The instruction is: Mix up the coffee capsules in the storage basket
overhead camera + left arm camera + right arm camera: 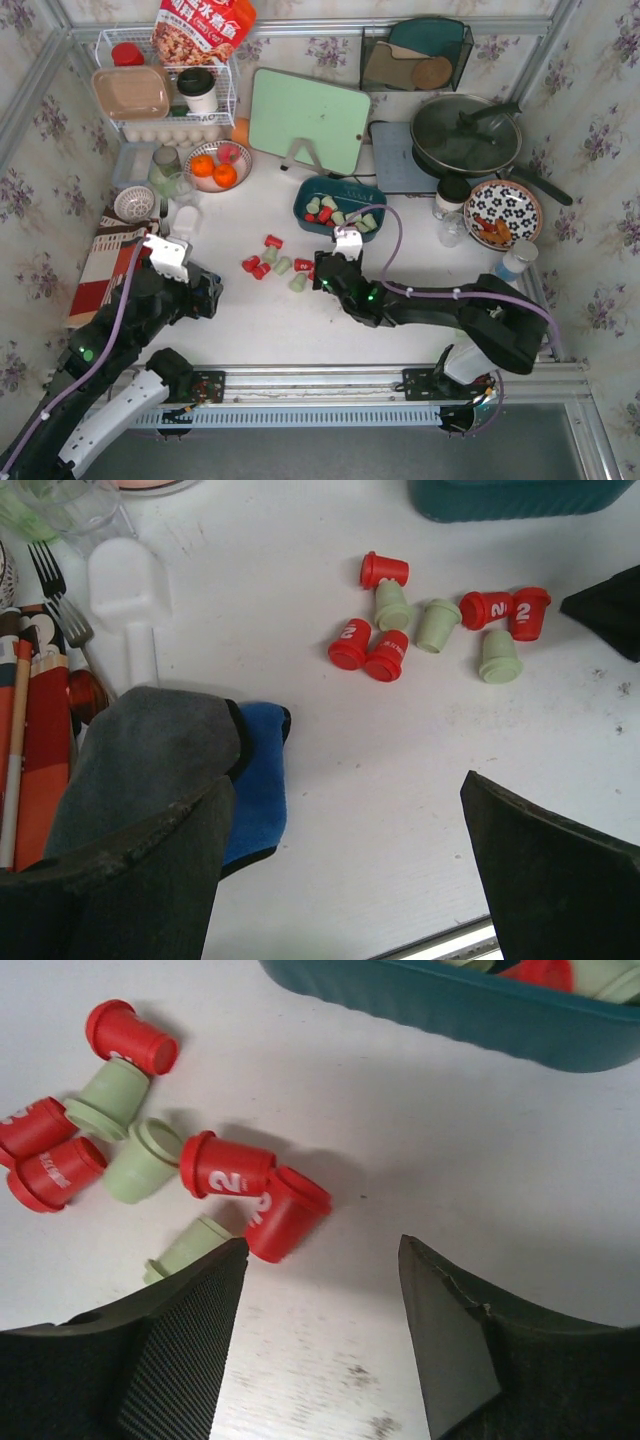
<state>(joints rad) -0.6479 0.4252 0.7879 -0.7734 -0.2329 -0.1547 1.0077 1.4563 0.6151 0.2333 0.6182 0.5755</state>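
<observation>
Several red and pale green coffee capsules (pixel 275 262) lie loose on the white table in front of the teal storage basket (pixel 305 208), which holds more of them. In the right wrist view two red capsules (pixel 255 1190) lie just ahead of my left fingertip (pixel 215 1280). My right gripper (pixel 322 1243) stands open over bare table, nothing between its fingers; it hangs beside the loose pile (pixel 322 272). My left gripper (pixel 343 780) is wide open and empty, left of the pile (pixel 205 292), the capsules (pixel 440 625) ahead of it.
A blue cloth (pixel 258 780) and a grey cloth (pixel 150 750) lie under my left finger. Left of them are forks (pixel 55 590), a white scoop (pixel 125 590) and a glass. Behind stand a green cutting board (pixel 305 120), a fruit bowl (pixel 217 165), a pan (pixel 465 135) and a patterned plate (pixel 502 213).
</observation>
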